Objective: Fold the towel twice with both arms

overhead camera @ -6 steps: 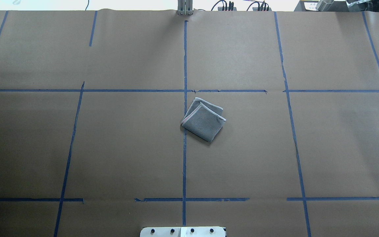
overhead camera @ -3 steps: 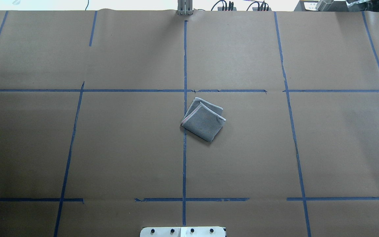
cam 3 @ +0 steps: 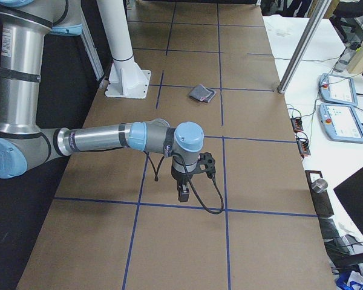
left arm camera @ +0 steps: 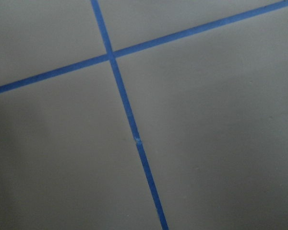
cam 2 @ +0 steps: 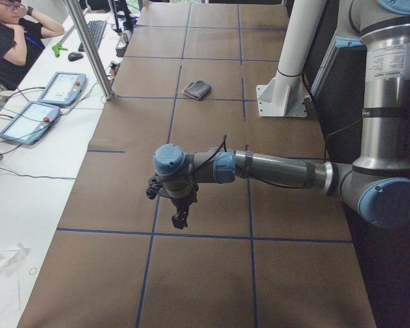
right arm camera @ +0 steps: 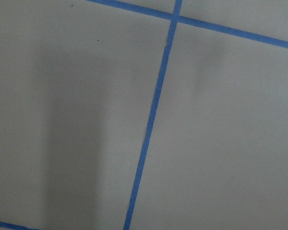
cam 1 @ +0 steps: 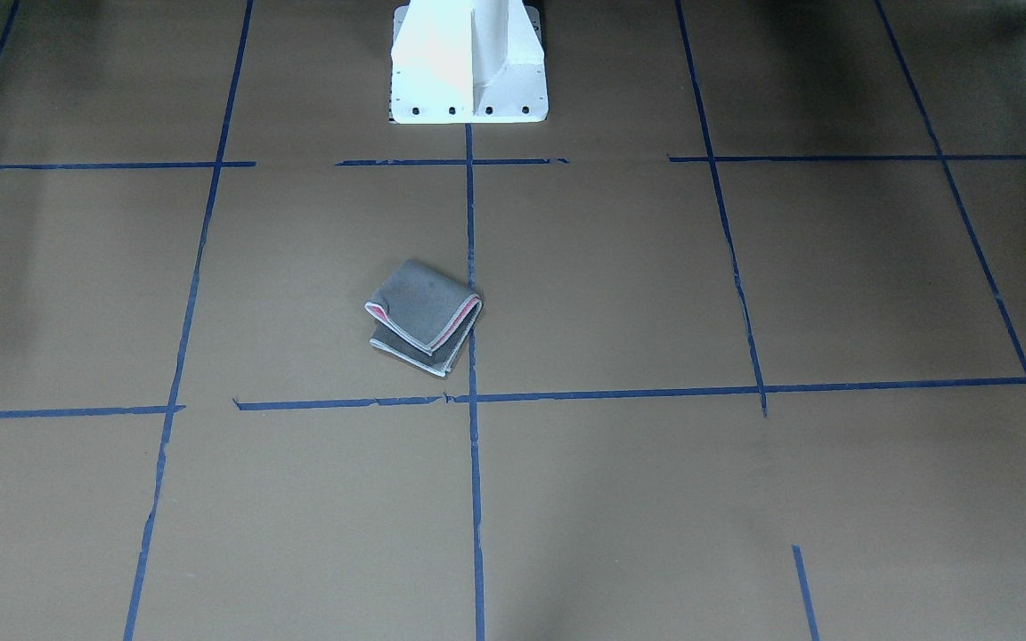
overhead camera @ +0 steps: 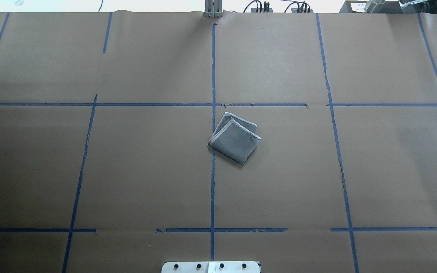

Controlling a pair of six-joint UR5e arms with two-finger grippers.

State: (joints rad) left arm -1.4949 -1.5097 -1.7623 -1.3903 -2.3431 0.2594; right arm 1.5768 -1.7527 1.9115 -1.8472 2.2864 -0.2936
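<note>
The towel (overhead camera: 235, 138) lies folded into a small square near the table's middle, grey face out, with pale edging. Pink shows in its open folds in the front-facing view (cam 1: 424, 316). It also shows far off in the left view (cam 2: 197, 89) and the right view (cam 3: 201, 92). My left gripper (cam 2: 180, 219) points down over the table's left end, far from the towel. My right gripper (cam 3: 183, 193) points down over the right end, also far from it. I cannot tell whether either is open or shut. Both wrist views show only brown paper and blue tape.
The table is covered in brown paper (overhead camera: 146, 170) with a grid of blue tape lines (overhead camera: 212, 189). The white pedestal base (cam 1: 468, 62) stands at the robot's side. An operator (cam 2: 10, 34) and tablets (cam 2: 61, 89) are beside the far edge.
</note>
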